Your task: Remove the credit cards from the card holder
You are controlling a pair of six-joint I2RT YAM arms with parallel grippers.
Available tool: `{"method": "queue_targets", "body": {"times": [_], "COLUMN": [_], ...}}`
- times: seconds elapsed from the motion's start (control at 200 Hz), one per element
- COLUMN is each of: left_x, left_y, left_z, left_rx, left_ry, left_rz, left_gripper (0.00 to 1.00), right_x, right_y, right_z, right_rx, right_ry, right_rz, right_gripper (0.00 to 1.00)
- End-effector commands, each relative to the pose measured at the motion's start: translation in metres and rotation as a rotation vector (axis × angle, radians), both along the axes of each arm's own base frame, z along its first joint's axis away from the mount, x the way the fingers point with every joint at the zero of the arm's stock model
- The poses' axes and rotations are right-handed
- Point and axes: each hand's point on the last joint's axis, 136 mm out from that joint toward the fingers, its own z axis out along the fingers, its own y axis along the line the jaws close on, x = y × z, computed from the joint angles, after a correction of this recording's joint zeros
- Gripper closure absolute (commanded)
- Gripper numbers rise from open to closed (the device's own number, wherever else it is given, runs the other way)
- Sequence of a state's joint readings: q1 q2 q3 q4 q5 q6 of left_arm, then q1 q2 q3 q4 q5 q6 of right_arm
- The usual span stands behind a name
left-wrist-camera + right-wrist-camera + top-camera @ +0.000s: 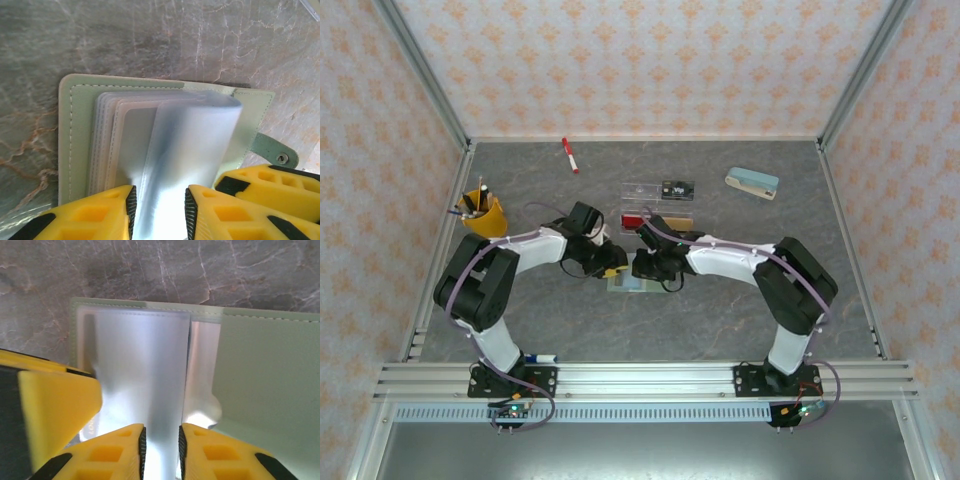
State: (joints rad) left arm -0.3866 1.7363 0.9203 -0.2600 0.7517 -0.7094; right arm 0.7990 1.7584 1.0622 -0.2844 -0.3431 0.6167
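grey marble table [720,300]; left pincer [160,196], right pincer [161,434] each straddling clear sleeve of card holder [75,130]; tray [645,190], stapler [752,183] beyond.

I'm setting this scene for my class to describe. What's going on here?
The left gripper and right gripper are both at the open wallet in the middle of the table. Each straddles a clear sleeve; whether they pinch is unclear. A red card and a tan card lie just beyond it. The sleeves look empty.
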Motion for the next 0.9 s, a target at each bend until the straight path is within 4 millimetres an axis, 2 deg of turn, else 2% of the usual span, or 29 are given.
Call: {"method": "queue_targets", "body": {"times": [0.0, 0.195, 0.42, 0.546, 0.746, 0.891], "left_x": [0.000, 0.000, 0.002, -0.001, -0.004, -0.002], "left_y": [-0.005, -0.010, -0.020, -0.022, -0.009, -0.004], "left_z": [-0.004, -0.003, 0.006, 0.005, -0.010, -0.006], "left_rx": [0.011, 0.014, -0.026, -0.004, 0.100, 0.127], "left_ry": [0.013, 0.010, -0.006, -0.002, 0.031, 0.011], "left_rz": [-0.020, -0.037, -0.060, -0.076, -0.059, -0.048], "left_gripper": [0.66, 0.66, 0.66, 0.66, 0.60, 0.58], "right_x": [0.011, 0.012, 0.007, 0.004, -0.001, -0.003], "right_y": [-0.009, -0.028, -0.040, -0.049, -0.057, -0.060], "right_z": [0.014, 0.013, -0.005, -0.021, -0.041, -0.048], "right_rx": [0.005, -0.038, -0.098, -0.144, -0.187, -0.205], "right_ry": [-0.070, -0.091, -0.034, 0.025, 0.086, 0.105], "right_rz": [-0.050, -0.102, -0.120, -0.158, -0.175, -0.180], "right_gripper": [0.74, 0.74, 0.73, 0.73, 0.74, 0.74]}}
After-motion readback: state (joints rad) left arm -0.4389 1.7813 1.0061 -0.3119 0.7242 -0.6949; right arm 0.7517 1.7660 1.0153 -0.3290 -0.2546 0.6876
